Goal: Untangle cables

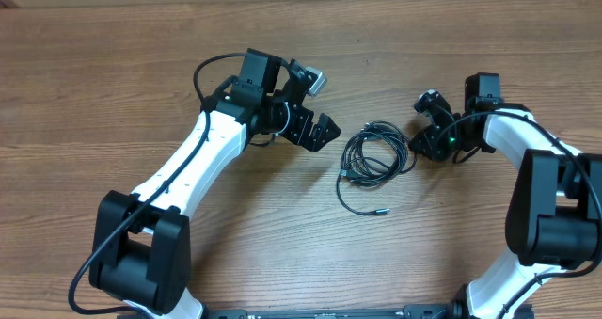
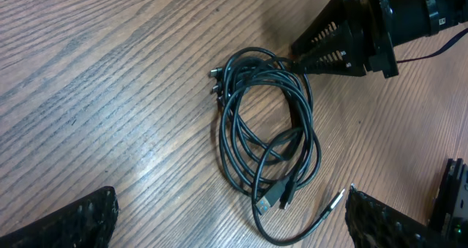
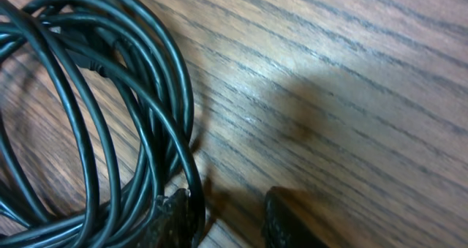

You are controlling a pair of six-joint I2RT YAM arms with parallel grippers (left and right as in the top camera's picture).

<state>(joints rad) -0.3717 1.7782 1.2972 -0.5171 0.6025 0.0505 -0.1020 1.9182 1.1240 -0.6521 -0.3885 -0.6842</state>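
The cables lie as one loose black coil on the wooden table, between my two grippers. In the left wrist view the coil lies flat, with a USB plug and a thin loose end with a small plug at its near side. My left gripper is open wide and empty, apart from the coil, with its fingers at the bottom corners of its own view. My right gripper is open at the coil's right edge. In its view one finger touches the outer strands.
The table is bare wood. The right gripper's fingers also show at the top right of the left wrist view, touching the coil's far edge. Thicker black wires run along both arms.
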